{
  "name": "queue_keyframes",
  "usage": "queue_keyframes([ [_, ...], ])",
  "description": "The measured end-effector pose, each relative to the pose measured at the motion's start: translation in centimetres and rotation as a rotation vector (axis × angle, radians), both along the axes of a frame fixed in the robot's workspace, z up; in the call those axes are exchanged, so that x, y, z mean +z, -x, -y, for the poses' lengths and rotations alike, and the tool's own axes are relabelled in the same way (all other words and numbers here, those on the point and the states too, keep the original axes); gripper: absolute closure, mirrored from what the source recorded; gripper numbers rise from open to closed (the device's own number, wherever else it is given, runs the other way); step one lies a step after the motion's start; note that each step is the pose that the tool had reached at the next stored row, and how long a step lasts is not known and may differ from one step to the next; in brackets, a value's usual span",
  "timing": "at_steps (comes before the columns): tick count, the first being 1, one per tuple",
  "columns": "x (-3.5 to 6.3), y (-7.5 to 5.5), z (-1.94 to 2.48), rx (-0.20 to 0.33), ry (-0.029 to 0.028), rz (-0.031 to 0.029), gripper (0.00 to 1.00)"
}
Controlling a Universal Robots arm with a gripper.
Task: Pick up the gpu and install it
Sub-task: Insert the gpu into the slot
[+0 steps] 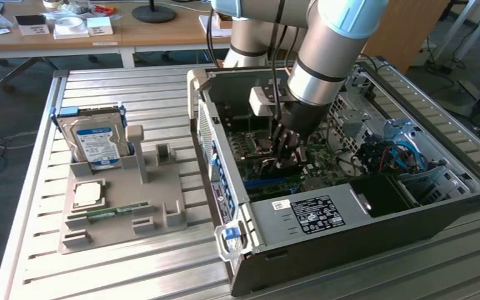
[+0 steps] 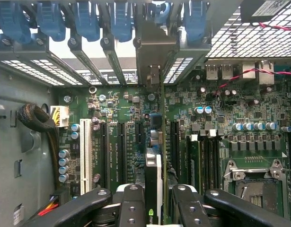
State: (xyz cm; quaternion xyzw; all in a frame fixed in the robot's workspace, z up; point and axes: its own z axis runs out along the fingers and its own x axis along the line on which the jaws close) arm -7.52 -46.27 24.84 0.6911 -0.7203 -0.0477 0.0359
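The gripper (image 2: 157,198) was inside the open computer case (image 1: 440,209), its fingers (image 2: 133,205) closed partway on the gpu (image 2: 154,182), which it held edge-on between them. In the wrist view the card stood upright over the motherboard (image 2: 221,109), its silver end bracket (image 2: 152,52) reaching toward the rear slot openings with blue latches (image 2: 86,19). The card appeared lined up with an expansion slot (image 2: 174,142), though whether its edge had entered the slot could not be told. On the surface (image 1: 98,275) beside the case, a grey holder (image 1: 152,194) carried a hard drive (image 1: 94,140) and a memory stick (image 1: 119,210). Judgement: pickup was complete and installation was in hand; seating calls for a straight press with the bracket kept aligned.
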Motion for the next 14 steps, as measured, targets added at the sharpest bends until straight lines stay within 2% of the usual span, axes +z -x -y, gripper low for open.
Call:
queue_keyframes([
  [14, -0.42, 0.02, 0.01, 0.000, -0.0019, -0.0003, 0.73],
])
